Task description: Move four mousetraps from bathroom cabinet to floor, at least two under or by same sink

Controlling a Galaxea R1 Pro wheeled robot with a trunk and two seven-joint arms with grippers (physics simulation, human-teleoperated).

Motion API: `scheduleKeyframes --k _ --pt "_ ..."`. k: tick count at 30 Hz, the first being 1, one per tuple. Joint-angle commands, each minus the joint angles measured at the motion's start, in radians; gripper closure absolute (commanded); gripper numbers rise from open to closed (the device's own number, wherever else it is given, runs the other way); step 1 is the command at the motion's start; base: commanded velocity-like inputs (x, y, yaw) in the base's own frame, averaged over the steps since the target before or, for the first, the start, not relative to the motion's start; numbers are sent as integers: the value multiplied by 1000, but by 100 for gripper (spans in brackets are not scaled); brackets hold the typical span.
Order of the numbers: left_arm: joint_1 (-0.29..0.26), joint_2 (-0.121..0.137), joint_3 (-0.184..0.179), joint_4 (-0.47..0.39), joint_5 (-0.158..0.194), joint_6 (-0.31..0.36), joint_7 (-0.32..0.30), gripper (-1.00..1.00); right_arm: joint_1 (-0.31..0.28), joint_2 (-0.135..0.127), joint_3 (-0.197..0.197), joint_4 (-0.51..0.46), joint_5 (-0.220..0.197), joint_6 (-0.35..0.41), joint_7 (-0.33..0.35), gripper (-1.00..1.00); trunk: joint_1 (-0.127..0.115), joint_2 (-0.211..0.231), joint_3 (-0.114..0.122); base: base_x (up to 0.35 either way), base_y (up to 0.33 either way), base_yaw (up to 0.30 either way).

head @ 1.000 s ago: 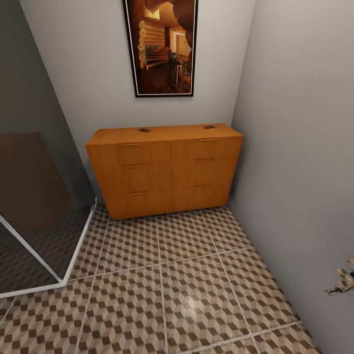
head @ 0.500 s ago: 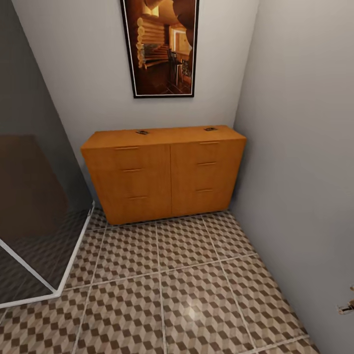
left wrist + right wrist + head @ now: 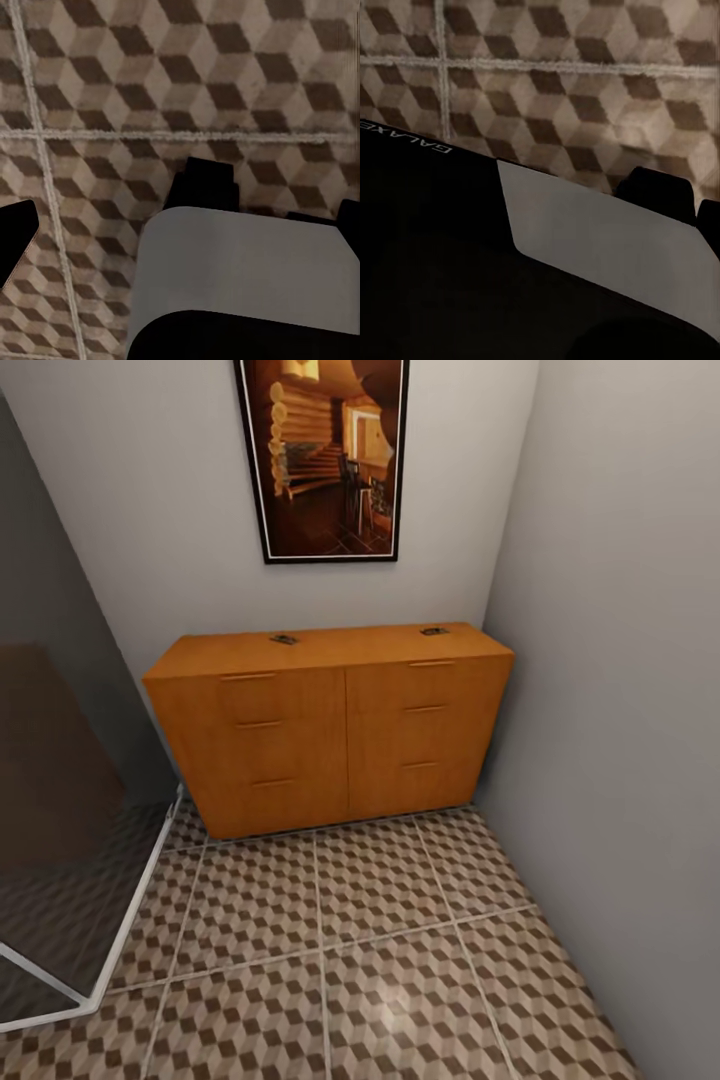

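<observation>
The cabinet (image 3: 330,730) stands against the far wall in the right corner, on the bathroom floor (image 3: 340,950). Two mousetraps lie on its top, one left of centre (image 3: 284,639), one far right (image 3: 434,631). A framed picture (image 3: 325,455) hangs above.

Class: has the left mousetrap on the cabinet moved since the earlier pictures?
No. The left mousetrap keeps its place on the cabinet top; the camera moved closer.

I'm looking into a narrow corner with plain grey walls (image 3: 600,610), a black-framed picture of a log-cabin interior (image 3: 322,458) hanging on the back wall, a dark glass shower panel with a white frame (image 3: 60,840) at left, and soft light glinting off the tiles.
</observation>
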Motion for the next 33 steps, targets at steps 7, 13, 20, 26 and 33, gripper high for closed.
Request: scheduleKeyframes --k 7,13,20,26,33 --pt "-1 0 -8 0 7 3 2 -100 -1 1 -8 4 9 -5 0 -100 0 0 -1 331 0 0" --pt "-1 0 -8 0 7 3 2 -100 -1 0 -8 4 9 -5 0 -100 0 0 -1 331 0 0" --pt "-1 0 -8 1 7 3 2 -100 -1 -1 -8 3 9 -5 -1 -100 0 0 -1 331 0 0" --pt "-1 0 -8 2 7 3 2 -100 -1 -1 -8 3 9 -5 -1 -100 0 0 -1 331 0 0" --pt "-1 0 -8 1 7 3 2 -100 -1 -1 -8 3 9 -5 -1 -100 0 0 -1 331 0 0"
